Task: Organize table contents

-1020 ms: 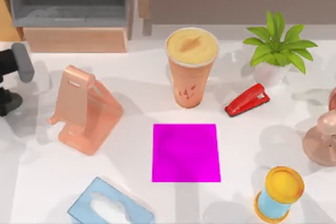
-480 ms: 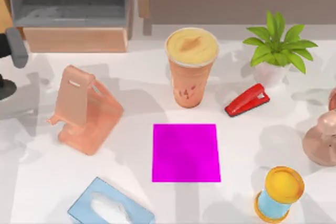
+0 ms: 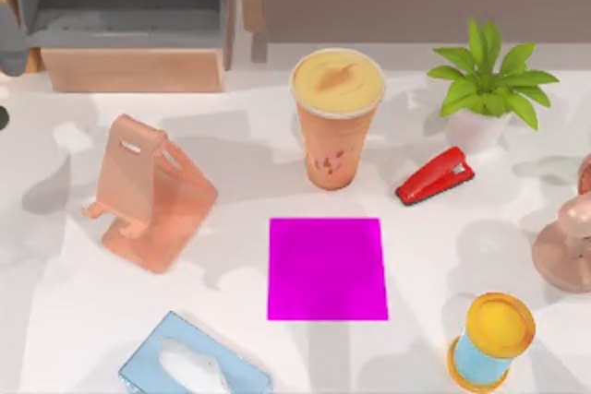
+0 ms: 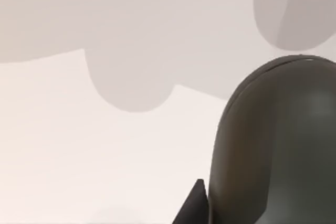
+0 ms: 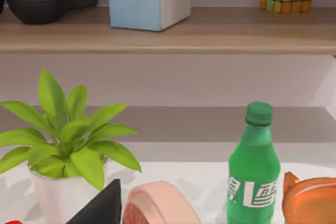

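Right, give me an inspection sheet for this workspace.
Surface: white table, glossy, shadowed.
Job's things: orange cup upright behind the magenta pad; mouse at the far left, in the left gripper.
Clutter: stapler, plant, phone stand, tissue box, hourglass cylinder, green bottle.
Grippers: left gripper shut on the mouse; right gripper away from the plant.
Cables: nothing seen.
Surroundings: drawer unit and shelf behind the table.

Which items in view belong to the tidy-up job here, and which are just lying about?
Job items: orange cup, dark grey mouse, magenta pad.

Lying about: red stapler, phone stand, tissue box, potted plant, yellow-and-blue cylinder, green bottle.
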Controlling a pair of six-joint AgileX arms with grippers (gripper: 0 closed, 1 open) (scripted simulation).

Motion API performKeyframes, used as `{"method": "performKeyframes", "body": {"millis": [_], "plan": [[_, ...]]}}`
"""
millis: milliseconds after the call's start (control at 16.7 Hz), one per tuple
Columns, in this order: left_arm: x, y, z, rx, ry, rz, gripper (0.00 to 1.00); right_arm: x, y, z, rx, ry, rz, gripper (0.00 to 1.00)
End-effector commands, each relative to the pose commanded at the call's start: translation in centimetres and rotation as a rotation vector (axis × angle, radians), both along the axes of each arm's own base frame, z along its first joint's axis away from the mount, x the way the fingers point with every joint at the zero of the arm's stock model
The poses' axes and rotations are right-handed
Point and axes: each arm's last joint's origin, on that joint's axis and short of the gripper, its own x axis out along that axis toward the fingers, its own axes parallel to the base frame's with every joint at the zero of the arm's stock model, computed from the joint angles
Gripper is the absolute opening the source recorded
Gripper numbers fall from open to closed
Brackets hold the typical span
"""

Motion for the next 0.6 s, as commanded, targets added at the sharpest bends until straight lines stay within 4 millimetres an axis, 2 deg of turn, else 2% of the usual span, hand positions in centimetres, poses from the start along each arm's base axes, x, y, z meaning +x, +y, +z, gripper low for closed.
{"method": "performKeyframes", "body": {"millis": [180,300,420,600], "plan": [[0.0,0.0,-0.2,0.000,0.002,-0.002,0.00,0.0,0.0,0.0,0.000,0.000,0.000,1.00],[0.1,-1.2,0.9,-0.004,-0.035,-0.064,0.00,0.0,0.0,0.0,0.000,0.000,0.000,1.00],[-0.1,-4.1,3.2,-0.014,-0.106,-0.203,0.00,0.0,0.0,0.0,0.000,0.000,0.000,1.00],[-1.6,-10.1,7.0,-0.046,-0.218,-0.513,0.00,0.0,0.0,0.0,0.000,0.000,0.000,1.00]]}}
